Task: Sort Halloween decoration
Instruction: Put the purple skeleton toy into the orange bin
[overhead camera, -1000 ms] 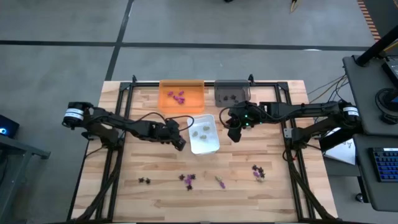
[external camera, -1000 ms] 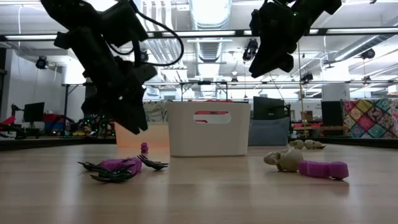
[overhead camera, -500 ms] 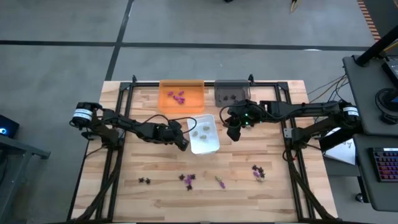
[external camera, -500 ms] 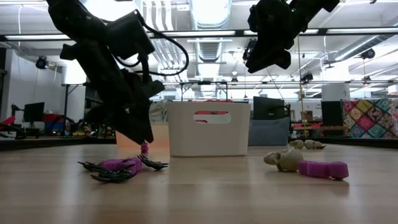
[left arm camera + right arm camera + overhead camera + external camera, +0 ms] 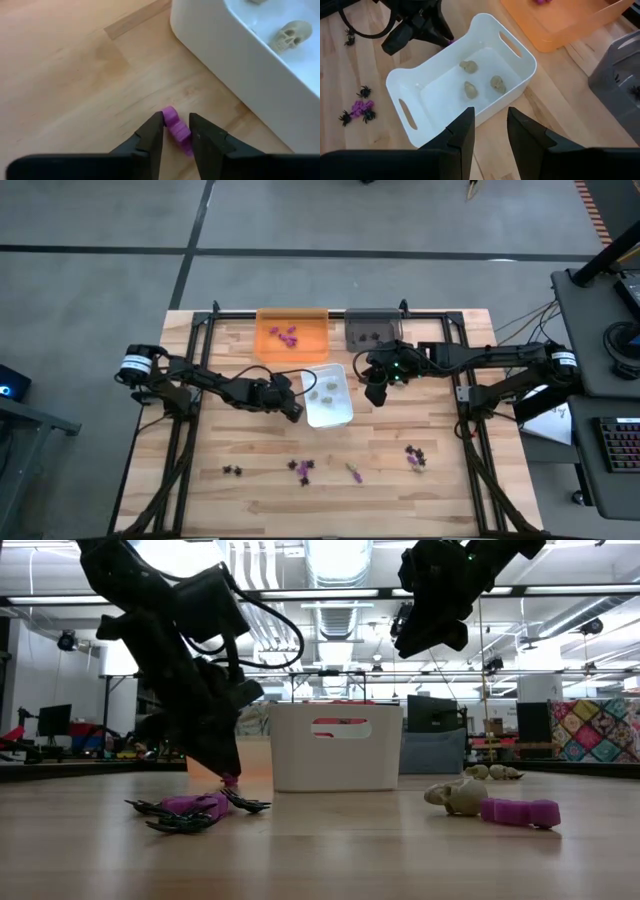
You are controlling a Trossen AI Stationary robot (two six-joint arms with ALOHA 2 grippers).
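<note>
The surface (image 5: 250, 450) is pale wood planks on a black frame. Along its near side lie loose decorations: two black spiders (image 5: 234, 471), a purple-and-black cluster (image 5: 302, 469), a pale-and-purple piece (image 5: 354, 472) and another purple-and-black cluster (image 5: 414, 457).

Farther in, the left claw (image 5: 175, 131) is down at the surface just beside the white tray (image 5: 327, 415), its fingers (image 5: 151, 136) apart either side of a purple piece (image 5: 178, 128) (contact is hard to judge). The white tray holds three beige skulls (image 5: 479, 82). The right claw (image 5: 490, 125) hangs above the table to the right of that tray, fingers apart with nothing between them.

At the far edge stand the orange tray (image 5: 292, 348) with purple pieces (image 5: 285, 335) and the grey tray (image 5: 373, 322) with dark pieces too small to identify.

Beyond is grey floor; the low view shows an industrial hall with ceiling lights, desks, and a patchwork quilt (image 5: 598, 730). The white tray partly hides the far trays there.
</note>
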